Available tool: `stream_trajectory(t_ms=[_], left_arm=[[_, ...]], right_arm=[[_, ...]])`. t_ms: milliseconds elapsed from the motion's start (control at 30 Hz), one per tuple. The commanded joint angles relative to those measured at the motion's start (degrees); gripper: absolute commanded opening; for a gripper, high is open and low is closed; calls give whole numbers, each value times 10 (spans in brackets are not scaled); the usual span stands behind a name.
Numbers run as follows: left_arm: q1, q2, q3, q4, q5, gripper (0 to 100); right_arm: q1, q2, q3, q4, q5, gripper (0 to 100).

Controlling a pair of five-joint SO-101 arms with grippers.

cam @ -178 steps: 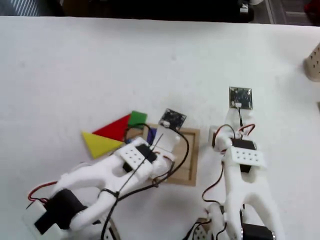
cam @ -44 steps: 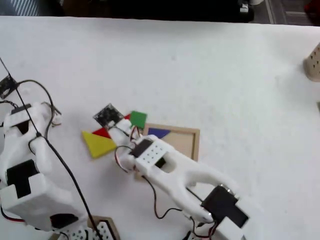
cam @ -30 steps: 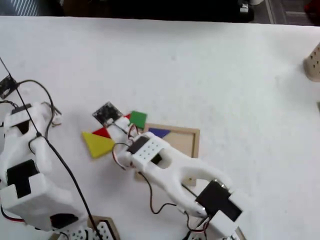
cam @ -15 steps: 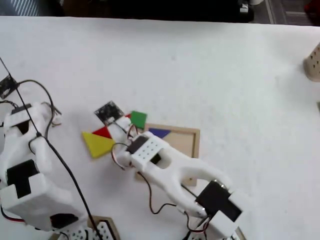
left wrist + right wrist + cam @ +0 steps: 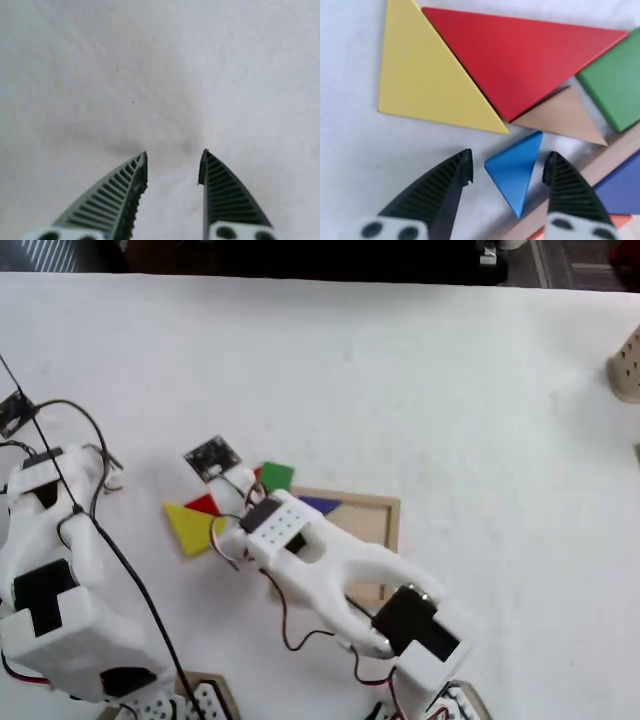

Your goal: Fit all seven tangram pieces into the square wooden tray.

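Note:
My right gripper (image 5: 509, 162) stands open low over the table, its fingers on either side of a small blue triangle (image 5: 517, 167) beside the tray's rim (image 5: 600, 165). Just beyond lie a yellow triangle (image 5: 420, 75), a red triangle (image 5: 520, 55), a small tan triangle (image 5: 560, 117) and a green square (image 5: 615, 85). A dark blue piece (image 5: 625, 185) lies inside the tray. In the high view the right arm stretches across the wooden tray (image 5: 385, 515) toward the yellow triangle (image 5: 190, 525) and the green square (image 5: 275, 477). My left gripper (image 5: 172, 162) is open over bare white table.
The left arm (image 5: 40, 540) stands folded back at the table's left edge with loose cables around it. A beige perforated object (image 5: 628, 365) sits at the far right edge. Open white table spreads beyond the pieces and to the right of the tray.
Some seconds ago the left arm was over the tray; it has since pulled back to the left. The right arm came across the tray and edged left toward the pieces.

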Motion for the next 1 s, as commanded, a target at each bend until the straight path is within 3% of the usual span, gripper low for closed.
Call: stream_trajectory(t_ms=[0,167,367,567,767,967], left_arm=[[5,-6,-31,3,4,187],[5,-5,-31,3,4,187],[5,-5,-32,3,4,187],[5,-5,-32,3,4,187],[5,-5,-32,3,4,187],[5,-5,-32,3,4,187]], right_arm=[[9,-4,-22,15,-8,233],[15,-4,-24,24,-8,231],[19,-1,-25,22,-7,131],[19,1,-31,25,-7,202],[19,-4,-32,36,-6,71],[35,-39,-45,82,21,73]])
